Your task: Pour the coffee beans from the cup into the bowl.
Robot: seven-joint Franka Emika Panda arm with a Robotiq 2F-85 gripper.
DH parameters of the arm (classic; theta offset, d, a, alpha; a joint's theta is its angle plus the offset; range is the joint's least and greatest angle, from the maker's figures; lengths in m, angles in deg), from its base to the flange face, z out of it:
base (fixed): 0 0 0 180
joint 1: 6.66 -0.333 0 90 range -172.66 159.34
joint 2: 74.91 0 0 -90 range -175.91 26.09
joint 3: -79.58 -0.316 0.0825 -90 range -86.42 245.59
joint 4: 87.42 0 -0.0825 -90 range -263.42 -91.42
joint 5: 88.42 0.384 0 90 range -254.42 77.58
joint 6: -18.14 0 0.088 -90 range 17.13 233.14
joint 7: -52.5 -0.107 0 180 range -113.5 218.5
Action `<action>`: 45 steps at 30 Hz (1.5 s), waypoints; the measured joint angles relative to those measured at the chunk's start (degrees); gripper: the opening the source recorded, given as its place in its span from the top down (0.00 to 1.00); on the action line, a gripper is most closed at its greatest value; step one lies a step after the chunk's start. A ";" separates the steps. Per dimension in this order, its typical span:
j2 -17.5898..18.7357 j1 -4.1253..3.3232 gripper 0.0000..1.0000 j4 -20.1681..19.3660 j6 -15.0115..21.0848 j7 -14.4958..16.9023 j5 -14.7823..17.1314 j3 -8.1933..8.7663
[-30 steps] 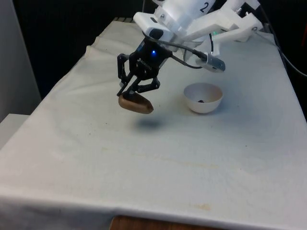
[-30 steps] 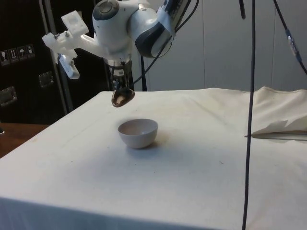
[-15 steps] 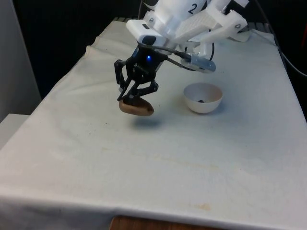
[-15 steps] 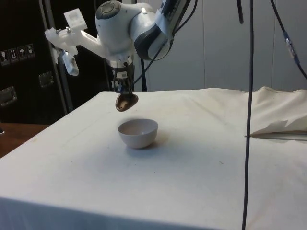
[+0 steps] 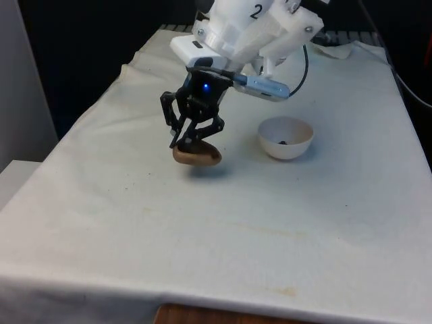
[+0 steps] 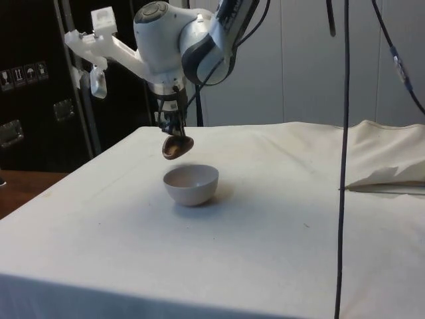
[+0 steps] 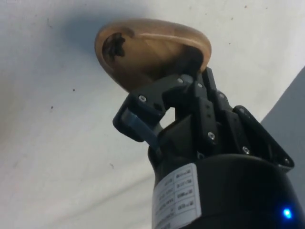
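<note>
**Cup held tilted beside the bowl**

While the pincer (image 5: 191, 140) grips the brown wooden cup (image 5: 196, 154) by its rim, the cup hangs tilted just above the bench (image 5: 202, 229), to the front view's left of the white bowl (image 5: 286, 138).

tilted wooden cup (image 5: 196, 154), white bowl (image 5: 286, 138)

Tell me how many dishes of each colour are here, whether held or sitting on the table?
Brown wooden cup, held in the gripper: 1
White bowl, standing on the white cloth: 1
Total: 2
</note>
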 measured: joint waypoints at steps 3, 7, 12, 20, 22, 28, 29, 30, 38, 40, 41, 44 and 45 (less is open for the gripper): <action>0.46 0.06 1.00 0.34 0.29 2.01 2.06 0.17; 1.83 0.17 1.00 1.72 0.46 4.93 5.27 0.46; 3.95 0.34 1.00 4.07 0.46 8.94 9.80 0.86; 5.44 0.52 1.00 5.50 0.46 14.50 15.81 1.60; 5.67 0.52 1.00 5.50 0.46 16.73 18.22 1.83; 6.07 0.74 1.00 5.67 0.57 21.20 22.98 2.23; 6.13 0.80 1.00 5.73 0.57 21.89 23.78 2.35; 6.19 0.80 1.00 5.79 0.57 22.63 24.64 2.41; 6.25 0.86 0.66 5.96 0.57 26.41 28.88 2.75; 6.25 0.86 0.55 5.96 0.57 26.70 29.16 2.81; 6.25 0.86 0.50 5.96 0.57 26.76 29.28 2.81; 6.25 0.86 0.34 5.96 0.57 26.99 29.56 2.81; 6.25 0.86 0.29 5.96 0.57 27.04 29.62 2.81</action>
